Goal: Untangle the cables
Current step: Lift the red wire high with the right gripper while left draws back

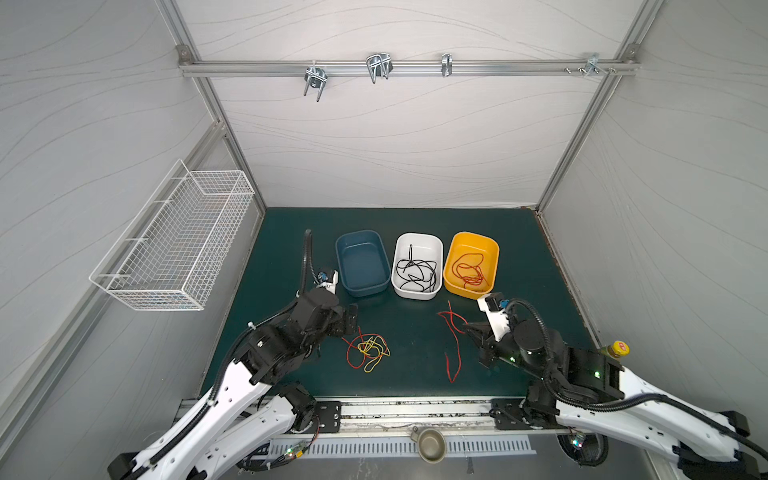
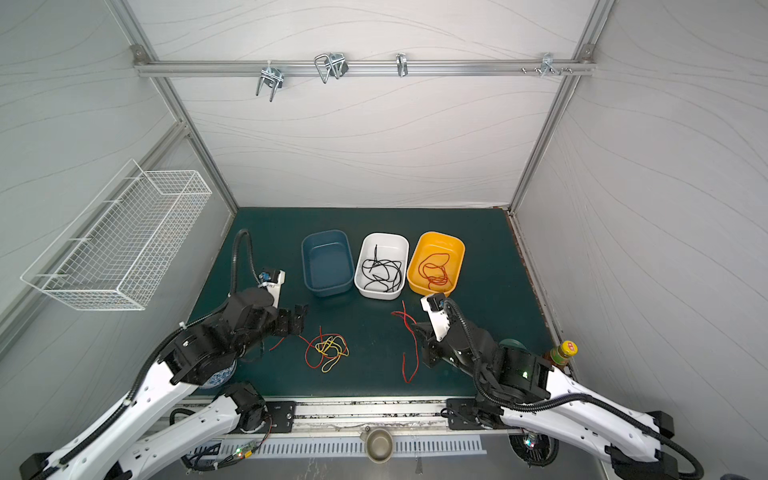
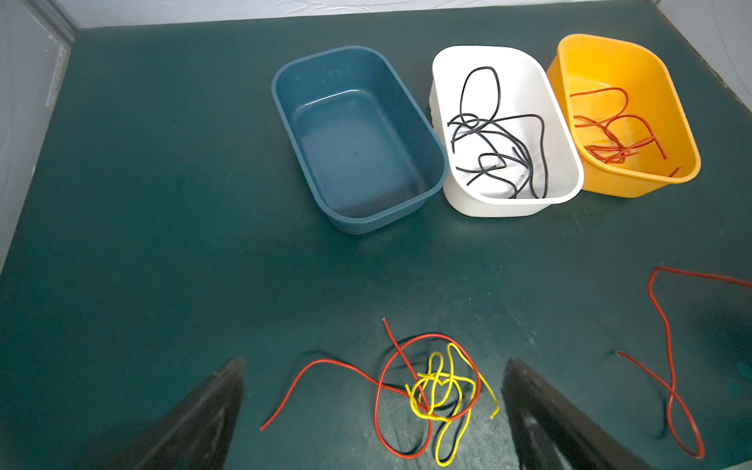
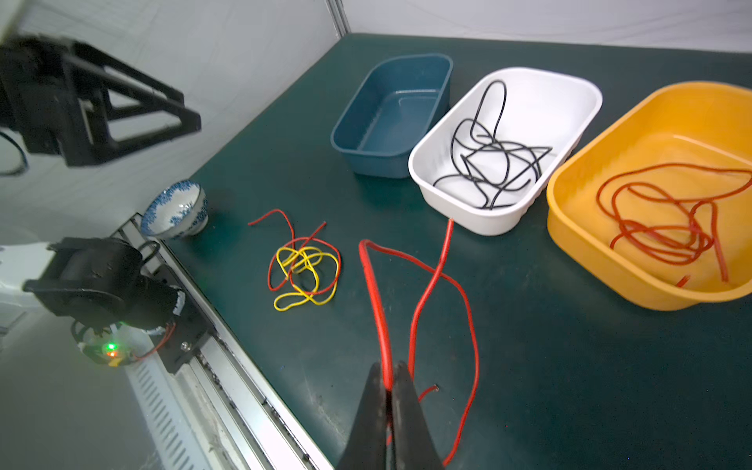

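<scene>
Landmark: the white tub is sitting in the middle of a row of three tubs on the green mat.
Neighbours: the blue tub is standing just to the left of the white tub, and the yellow tub just to its right.
Sorted cables: the black cables are lying coiled inside the white tub. The red cables are lying in the yellow tub.
Tangle: the red-and-yellow tangle is lying on the mat, robot-side of the white tub and to its left.
Left claw: the left gripper is hovering just left of the tangle, with its jaws spread wide and gripping nothing.
Right claw: the right gripper is pinching the loose red cable with its jaws closed tight. That cable is trailing over the mat, robot-side of the white tub and to its right.
Writing: the bottle, far to the right of the white tub, is showing a red label too small to read.
</scene>
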